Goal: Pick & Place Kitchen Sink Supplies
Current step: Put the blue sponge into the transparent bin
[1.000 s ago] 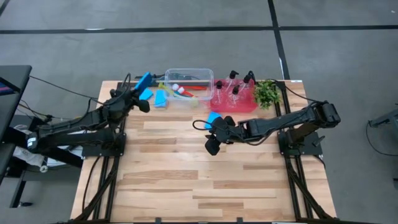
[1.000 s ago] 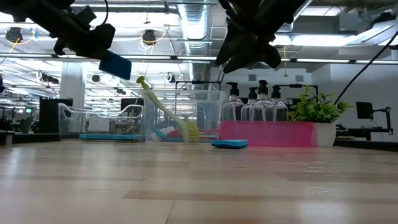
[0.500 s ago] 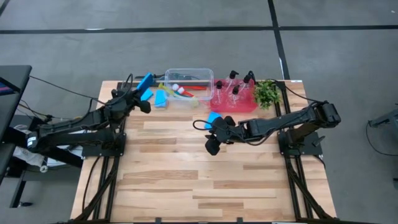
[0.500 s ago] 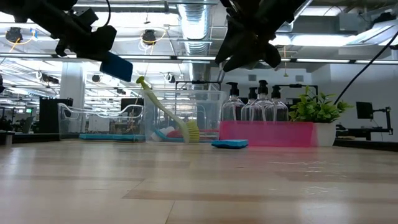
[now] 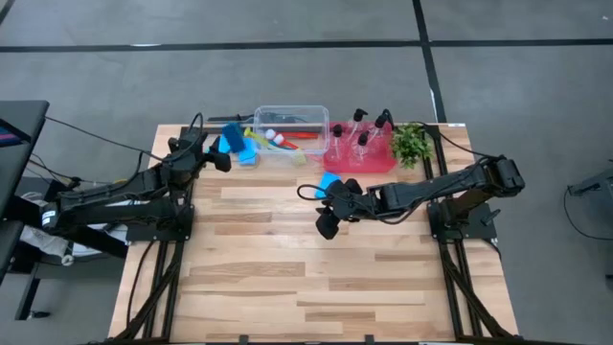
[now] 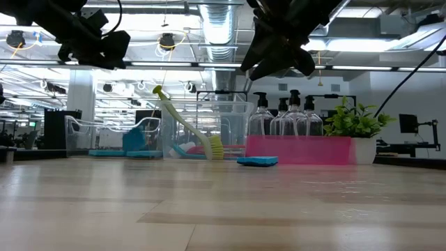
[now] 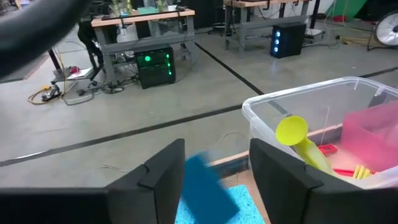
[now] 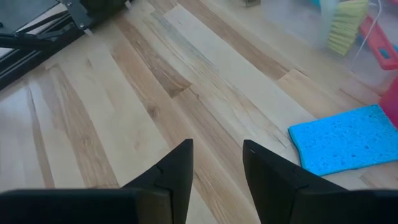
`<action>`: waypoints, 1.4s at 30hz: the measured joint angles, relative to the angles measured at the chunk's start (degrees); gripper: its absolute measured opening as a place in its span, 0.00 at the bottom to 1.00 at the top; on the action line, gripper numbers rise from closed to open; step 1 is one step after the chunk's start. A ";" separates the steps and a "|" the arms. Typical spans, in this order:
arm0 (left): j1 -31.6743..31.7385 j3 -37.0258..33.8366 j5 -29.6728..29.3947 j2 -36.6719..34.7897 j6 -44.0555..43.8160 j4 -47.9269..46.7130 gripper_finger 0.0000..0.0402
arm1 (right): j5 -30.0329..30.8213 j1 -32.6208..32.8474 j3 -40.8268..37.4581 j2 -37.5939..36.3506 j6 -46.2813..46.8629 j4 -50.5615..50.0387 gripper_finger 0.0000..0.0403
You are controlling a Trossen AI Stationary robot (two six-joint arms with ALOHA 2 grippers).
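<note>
From above, my left gripper (image 5: pixel 216 160) hangs open near the table's back-left corner, with a blue sponge (image 5: pixel 233 137) just beyond its tips beside another sponge (image 5: pixel 248 151), left of the clear tub (image 5: pixel 291 117). At table height that sponge (image 6: pixel 134 140) stands tilted below and right of my empty left gripper (image 6: pixel 94 49). Past my right fingers (image 8: pixel 175 168), parted and empty, the lone sponge (image 8: pixel 346 138) lies flat, closest to this arm.
</note>
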 joint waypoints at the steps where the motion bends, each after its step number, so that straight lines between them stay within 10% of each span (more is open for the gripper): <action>1: 0.00 0.00 0.02 0.00 -0.01 0.00 0.46 | 0.00 0.04 0.00 0.00 0.00 0.10 0.33; 29: -0.11 -0.02 16.43 3.34 -3.08 0.16 0.46 | 0.22 -0.95 0.00 13.94 -8.51 -2.26 0.27; 42: -0.11 -0.02 22.84 7.70 -7.36 0.18 0.45 | 0.24 -4.74 0.00 14.88 -26.35 -0.71 0.27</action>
